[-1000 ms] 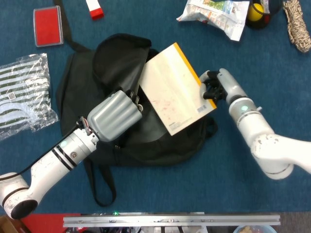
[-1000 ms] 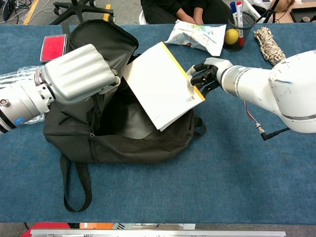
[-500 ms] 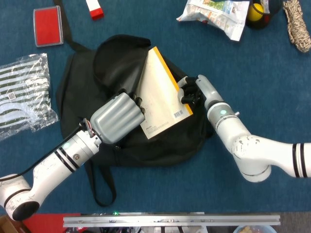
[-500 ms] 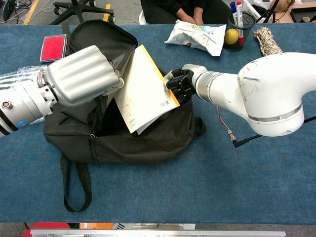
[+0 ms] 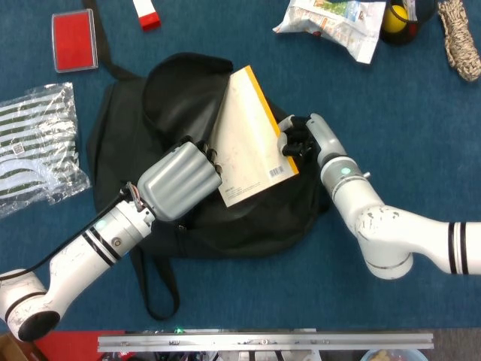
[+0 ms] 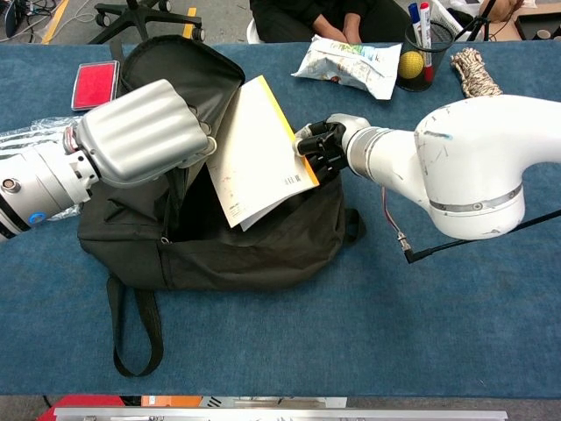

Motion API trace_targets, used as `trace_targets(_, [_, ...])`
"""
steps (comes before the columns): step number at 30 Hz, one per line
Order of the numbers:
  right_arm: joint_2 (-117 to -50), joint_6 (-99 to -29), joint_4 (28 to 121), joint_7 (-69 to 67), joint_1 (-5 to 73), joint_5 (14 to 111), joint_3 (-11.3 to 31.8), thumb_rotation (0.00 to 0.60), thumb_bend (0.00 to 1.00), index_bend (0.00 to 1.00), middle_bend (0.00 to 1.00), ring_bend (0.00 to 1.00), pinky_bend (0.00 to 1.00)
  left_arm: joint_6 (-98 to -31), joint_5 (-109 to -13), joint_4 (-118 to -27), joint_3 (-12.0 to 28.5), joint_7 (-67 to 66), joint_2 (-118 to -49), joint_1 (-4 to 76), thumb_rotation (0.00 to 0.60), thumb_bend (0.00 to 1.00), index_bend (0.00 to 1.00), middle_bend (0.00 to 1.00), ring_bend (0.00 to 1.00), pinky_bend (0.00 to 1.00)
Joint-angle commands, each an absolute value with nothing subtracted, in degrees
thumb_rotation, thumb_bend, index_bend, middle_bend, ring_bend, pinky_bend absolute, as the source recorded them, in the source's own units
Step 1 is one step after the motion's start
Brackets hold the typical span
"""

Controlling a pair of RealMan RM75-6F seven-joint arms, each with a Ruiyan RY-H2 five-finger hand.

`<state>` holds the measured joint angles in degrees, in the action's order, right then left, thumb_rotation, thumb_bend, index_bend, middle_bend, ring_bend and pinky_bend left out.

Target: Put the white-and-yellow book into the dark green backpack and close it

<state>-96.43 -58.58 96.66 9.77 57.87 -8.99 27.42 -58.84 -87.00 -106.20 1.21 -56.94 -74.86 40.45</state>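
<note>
The dark green backpack (image 5: 248, 218) (image 6: 263, 254) lies open on the blue table, its flap (image 6: 188, 70) thrown back. The white-and-yellow book (image 5: 248, 139) (image 6: 254, 153) is tilted over the opening, its lower edge reaching into the bag. My right hand (image 5: 299, 139) (image 6: 323, 149) grips the book's yellow spine edge. My left hand (image 5: 179, 179) (image 6: 145, 132) holds the bag's opening rim on the left, fingers curled into the fabric.
A red case (image 5: 74, 39) and a striped plastic pack (image 5: 37, 147) lie at the left. A snack bag (image 5: 334, 21), yellow ball (image 5: 395, 16) and rope coil (image 5: 460, 34) sit at the back right. A pen cup (image 6: 422, 35) stands behind. The strap loop (image 6: 136, 329) trails forward.
My right hand swung the book further leftward over the bag's opening and tipped it steeper. The left hand stayed holding the rim.
</note>
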Motion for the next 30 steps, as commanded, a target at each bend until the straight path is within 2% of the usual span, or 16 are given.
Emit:
trace_targets(1, [-97.17, -57.75, 96.49, 10.49, 57.81, -9.66, 27.52, 0.600, 0.54, 0.82, 0.65, 0.61, 0.68, -58.76, -87.03, -106.31, 1.23, -57.08, -74.99, 40.50, 0.600, 0.40, 0.65, 0.59, 0.57, 0.78])
trace_targets(17, [-101.97, -57.08, 94.27, 15.56, 60.01, -9.97, 27.76, 0.600, 0.54, 0.82, 0.64, 0.61, 0.68, -59.06, -86.96, -107.54, 1.16, -58.66, -74.54, 40.19, 0.600, 0.40, 0.65, 0.59, 0.56, 0.78])
trace_targets(21, [-101.64, -55.12, 94.03, 16.68, 59.94, -10.80, 28.32, 0.600, 0.53, 0.82, 0.60, 0.55, 0.66, -59.19, -86.78, -107.86, 1.16, -58.93, -74.17, 40.02, 0.600, 0.40, 0.65, 0.59, 0.56, 0.78])
trace_targets(23, [-100.85, -52.90, 94.38, 17.13, 59.55, -11.42, 28.48, 0.600, 0.51, 0.77, 0.53, 0.48, 0.60, -59.25, -86.73, -107.95, 1.15, -58.99, -74.05, 39.94, 0.600, 0.40, 0.65, 0.59, 0.56, 0.78])
trace_targets(25, [-99.66, -50.48, 94.96, 17.63, 59.10, -11.58, 28.35, 0.600, 0.50, 0.65, 0.44, 0.38, 0.51, -59.27, -86.67, -107.93, 1.14, -58.97, -73.94, 39.89, 0.600, 0.40, 0.65, 0.59, 0.56, 0.78])
trace_targets(30, [-95.96, -45.71, 97.54, 17.50, 57.64, -10.65, 27.61, 0.600, 0.48, 0.43, 0.31, 0.26, 0.41, -59.05, -86.34, -107.67, 1.15, -59.13, -73.84, 39.89, 0.600, 0.40, 0.65, 0.59, 0.56, 0.78])
